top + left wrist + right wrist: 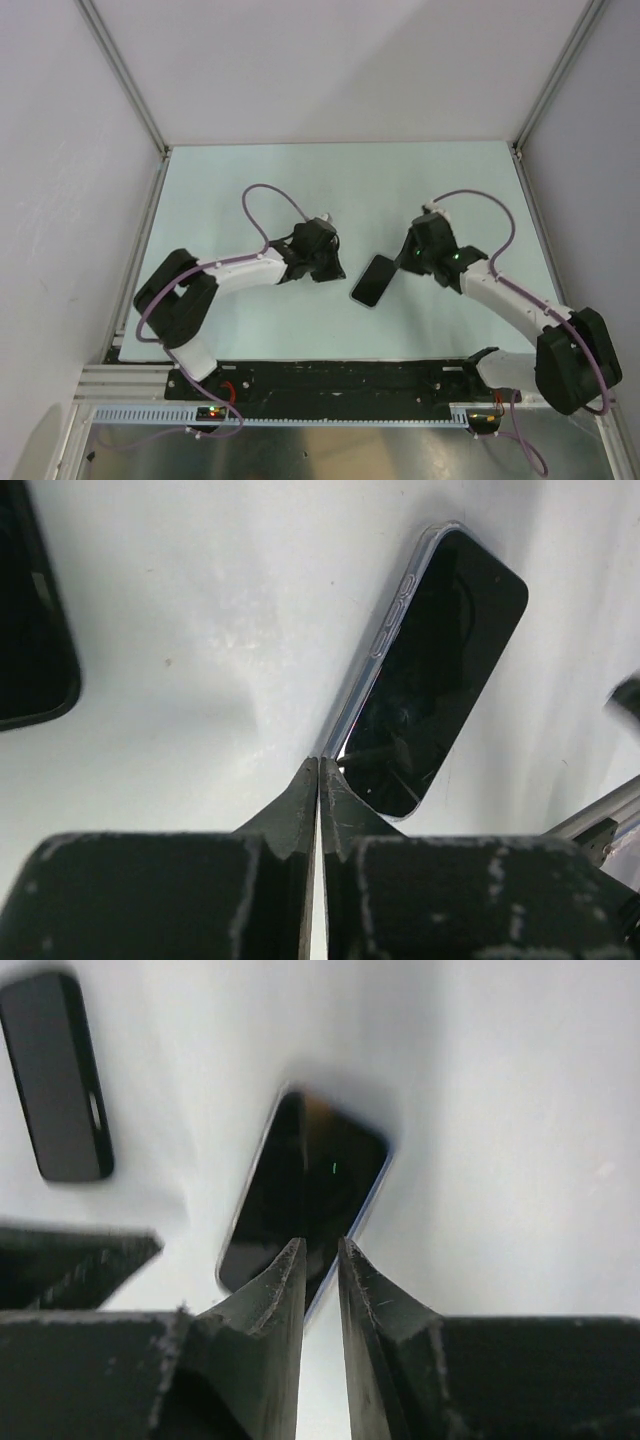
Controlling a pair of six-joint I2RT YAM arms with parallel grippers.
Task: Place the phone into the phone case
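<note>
Phone case (385, 630) (filled) beside left gripper (318, 765)

Table (330, 185): pale, flat, walls on 3 sides.
Phone (375, 281): black, lies flat mid-table, tilted, btw both grippers.
L gripper (325, 266): just left of phone, low over table.
R gripper (407, 262): at phone's upper-right end; contact unclear.
Cables (264, 186): purple, one looped above each arm.

Phone (300, 1180) blurred, its near end hidden behind right claw (321, 1243).
</note>
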